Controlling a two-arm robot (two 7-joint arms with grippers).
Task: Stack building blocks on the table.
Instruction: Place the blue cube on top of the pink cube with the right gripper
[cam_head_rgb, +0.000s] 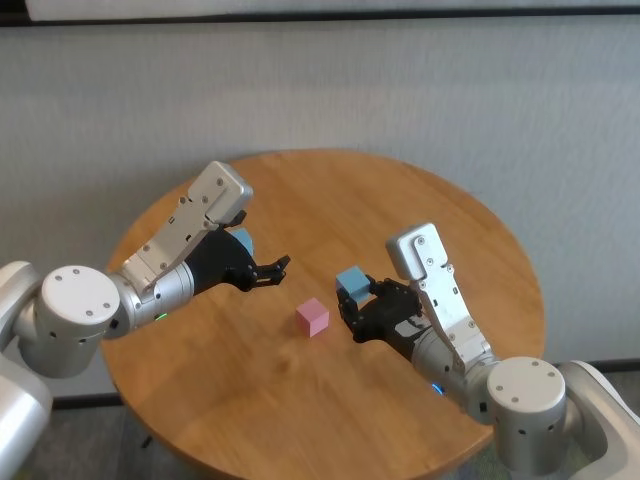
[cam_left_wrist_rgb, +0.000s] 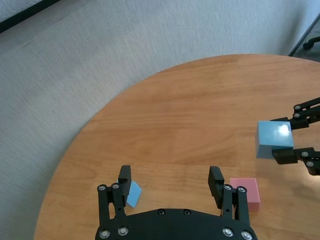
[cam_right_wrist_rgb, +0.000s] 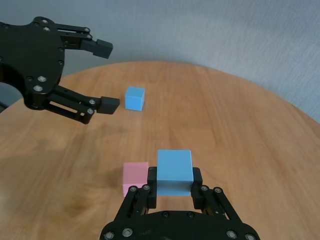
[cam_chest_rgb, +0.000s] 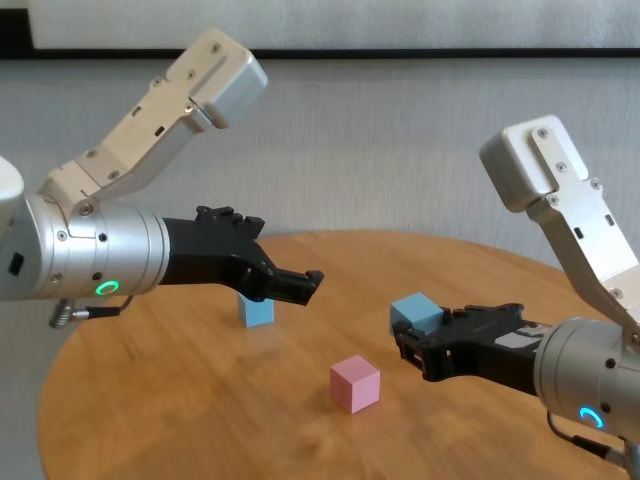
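A pale pink cube (cam_head_rgb: 312, 317) sits near the middle of the round wooden table (cam_head_rgb: 420, 210). My right gripper (cam_head_rgb: 354, 300) is shut on a light blue cube (cam_head_rgb: 352, 282) and holds it above the table, just right of the pink cube. The right wrist view shows the held cube (cam_right_wrist_rgb: 174, 171) beside the pink cube (cam_right_wrist_rgb: 135, 178). The second light blue cube (cam_head_rgb: 243, 241) stands on the table at the back left, partly behind my left arm. My left gripper (cam_head_rgb: 277, 270) is open and empty, hovering between that cube and the pink one.
The table's curved edge (cam_left_wrist_rgb: 75, 145) runs close behind the left gripper, with a grey wall beyond. Bare wood lies at the far side (cam_head_rgb: 350, 180) and near the front edge (cam_head_rgb: 280, 410).
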